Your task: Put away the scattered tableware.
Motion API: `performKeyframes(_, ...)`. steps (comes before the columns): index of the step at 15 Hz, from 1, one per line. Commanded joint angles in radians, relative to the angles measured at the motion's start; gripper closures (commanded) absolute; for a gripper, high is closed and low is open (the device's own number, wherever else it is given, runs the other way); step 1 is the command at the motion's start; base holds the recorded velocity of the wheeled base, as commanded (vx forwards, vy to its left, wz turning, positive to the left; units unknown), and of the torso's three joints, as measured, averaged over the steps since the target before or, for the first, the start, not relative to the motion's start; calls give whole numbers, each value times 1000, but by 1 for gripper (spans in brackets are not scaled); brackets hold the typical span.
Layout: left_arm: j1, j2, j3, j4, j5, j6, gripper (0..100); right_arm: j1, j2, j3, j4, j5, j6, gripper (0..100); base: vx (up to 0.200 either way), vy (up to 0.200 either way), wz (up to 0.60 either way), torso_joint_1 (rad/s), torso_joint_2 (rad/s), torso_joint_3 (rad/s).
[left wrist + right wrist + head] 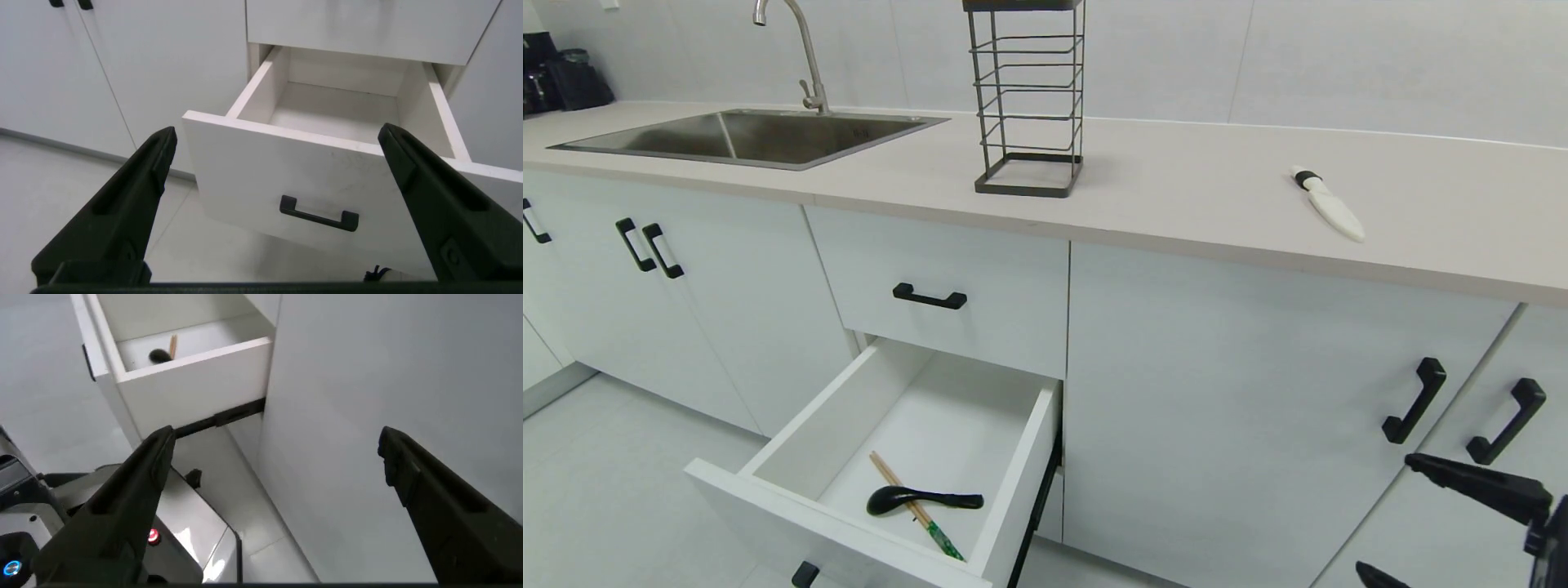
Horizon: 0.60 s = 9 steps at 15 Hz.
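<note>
Trouble is likeliest with the white knife (1327, 204), the one piece of tableware not yet stowed. It lies flat on the counter (1176, 188), well apart from the open drawer (817, 408) and off to the robot's right. It looks smooth, slim and tapered, with a black band near one end; I cannot tell whether the pale part is bare blade or a sheath. A thing that low and slick gives the fingers little to bite on, so I judge a pinch could skate it along the matte counter or tip it over the front edge.

The right pincer (276, 439) is spread wide and holds nothing. It hangs low in front of the flat white cabinet doors, beneath the counter's overhang. Rising from there it could clip that edge.

The left pincer (278, 135) is also spread and empty. It faces the drawer's front panel, above the black bar handle (319, 216). A careless nudge here might push the drawer shut too soon.

Inside the drawer, near its front, a glossy black spoon (956, 500) lies across a pair of wooden chopsticks (890, 478) with green tips. A knife dropped in rather than laid down could strike them or bounce on the hard white floor.

A dark wire rack (1029, 192) stands upright on the counter beside the steel sink (645, 149).
</note>
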Motion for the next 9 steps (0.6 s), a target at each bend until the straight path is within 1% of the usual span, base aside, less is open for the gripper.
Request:
performKeyframes(1,0,1,0,0,0,0,0,-161,-278,17,67,12,-20,0,0,0,0,0,0,0)
performKeyframes(3,0,1,0,0,0,1,0,-247,-454,18,178,37,-51,0,0,0,0,0,0,0)
performKeyframes(6,0,1,0,0,-4,1,0,-336,-789,18,406,37,-50,0,0,0,0,0,0,0)
performKeyframes(7,0,1,0,0,-4,1,0,-352,-842,20,445,35,-54,0,0,0,0,0,0,0)
performKeyframes(8,0,1,0,0,-4,1,0,-355,-852,20,440,28,-51,0,0,0,0,0,0,0)
performKeyframes(9,0,1,0,0,-3,1,0,-379,-841,20,413,19,-48,0,0,0,0,0,0,0)
